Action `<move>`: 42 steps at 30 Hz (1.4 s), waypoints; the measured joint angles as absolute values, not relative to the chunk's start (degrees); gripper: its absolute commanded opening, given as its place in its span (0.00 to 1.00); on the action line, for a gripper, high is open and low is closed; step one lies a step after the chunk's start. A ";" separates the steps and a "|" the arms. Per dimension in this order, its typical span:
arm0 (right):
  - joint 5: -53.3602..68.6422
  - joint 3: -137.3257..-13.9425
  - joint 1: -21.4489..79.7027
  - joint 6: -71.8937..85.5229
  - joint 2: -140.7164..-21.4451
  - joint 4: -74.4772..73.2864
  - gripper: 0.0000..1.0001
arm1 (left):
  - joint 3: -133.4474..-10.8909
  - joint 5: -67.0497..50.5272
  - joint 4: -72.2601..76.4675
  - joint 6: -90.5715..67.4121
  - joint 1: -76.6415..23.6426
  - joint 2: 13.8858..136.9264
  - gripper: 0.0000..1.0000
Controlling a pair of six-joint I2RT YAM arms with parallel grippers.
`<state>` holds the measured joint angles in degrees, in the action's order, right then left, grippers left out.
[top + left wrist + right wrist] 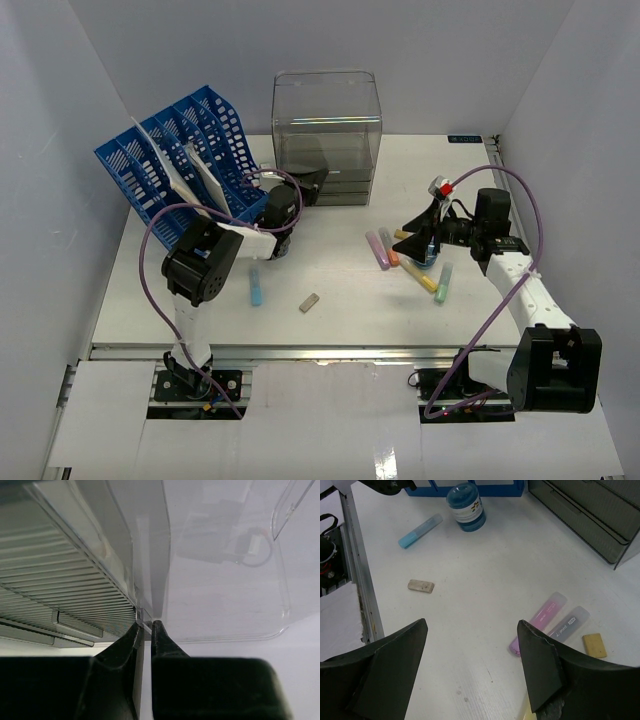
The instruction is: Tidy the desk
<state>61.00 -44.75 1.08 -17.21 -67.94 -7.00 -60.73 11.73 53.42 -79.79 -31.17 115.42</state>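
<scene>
- The desk [335, 275] is the white top filling the enclosure, front rail nearest the arm bases. Loose items are scattered across its middle and right.
- Right cluster: pink highlighter [540, 620] and grey-purple highlighter [568, 625] lie side by side, with a yellow eraser [594, 645] just beside them.
- Left of centre: beige eraser [421, 586], blue highlighter [420, 531] and blue bottle [466, 507], well apart from that cluster.
- The clear drawer box [327, 130] sits at the back centre.
- The left pincer [145, 628] is pinched nearly closed on a thin clear edge at the middle of the box's front, beside the ribbed drawer fronts. I can't tell if that edge is a drawer tab or the shell.
- My read is that the step is opening a drawer. Pull straight back along the desk and keep it slow. The grip is only at the fingertips, so it could slip or drag the whole box.
- The right pincer [472, 627] is wide open and holds nothing, hovering next to the pink highlighter.
- Centre it over one pen's barrel before you close, or you'll catch both.
</scene>
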 measured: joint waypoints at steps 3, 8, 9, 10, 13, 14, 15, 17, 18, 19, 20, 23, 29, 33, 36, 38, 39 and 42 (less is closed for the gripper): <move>60.40 -43.57 1.08 -15.25 -67.94 -5.09 0.80 | -59.08 11.09 55.32 -79.68 -31.29 115.03 0.00; 59.44 -42.19 1.08 -12.50 -68.02 -3.01 0.82 | -53.57 9.55 57.57 -79.60 -31.65 111.47 0.00; 59.22 -42.17 1.08 -12.12 -68.05 -2.54 0.83 | -52.17 9.19 58.26 -79.67 -31.82 110.31 0.00; 59.02 -42.17 1.08 -11.70 -68.09 -2.00 0.83 | -50.93 8.85 58.81 -79.74 -31.96 109.02 0.00; 58.60 -42.17 1.08 -10.23 -68.27 -0.21 0.85 | -48.28 7.48 59.27 -79.67 -32.16 104.75 0.00; 58.50 -42.17 1.08 -9.64 -68.35 0.46 0.86 | -47.91 6.95 59.22 -79.57 -32.23 103.71 0.00; 58.41 -42.17 1.08 -9.01 -68.43 1.13 0.86 | -47.55 6.44 59.18 -79.48 -32.30 102.70 0.00; 58.45 -42.26 1.08 -6.99 -68.73 2.69 0.87 | -47.31 5.41 59.13 -79.47 -32.42 101.75 0.00; 58.46 -42.37 1.08 -5.93 -68.92 3.61 0.87 | -47.26 4.93 59.11 -79.50 -32.42 101.49 0.00; 58.46 -42.60 1.08 -4.57 -69.14 4.50 0.87 | -47.22 4.59 59.10 -79.57 -32.41 101.40 0.00; 58.43 -42.86 1.10 -2.77 -69.35 5.60 0.88 | -47.19 4.21 59.08 -79.66 -32.40 101.33 0.00; 57.28 -43.61 1.45 5.26 -69.83 12.10 0.91 | -46.73 3.19 59.01 -79.91 -32.36 100.72 0.00; 53.37 -46.27 4.42 18.89 -71.77 26.34 0.93 | -44.69 1.93 58.51 -79.33 -32.32 94.87 0.00; 51.17 -50.47 7.77 23.11 -76.24 31.24 0.92 | -44.51 0.91 57.73 -78.18 -32.32 91.33 0.00; 50.36 -53.03 9.89 25.37 -79.71 33.79 0.90 | -44.49 0.45 56.74 -77.21 -32.32 89.47 0.00; 49.88 -54.53 10.65 26.50 -81.62 34.94 0.89 | -44.49 -0.35 56.48 -76.58 -32.32 88.62 0.00; 49.59 -55.25 10.91 26.97 -82.44 35.29 0.89 | -44.49 -0.83 56.40 -76.27 -32.33 88.22 0.00; 48.40 -57.63 11.36 28.12 -84.74 36.05 0.87 | -44.51 -2.11 56.46 -75.66 -32.38 87.00 0.00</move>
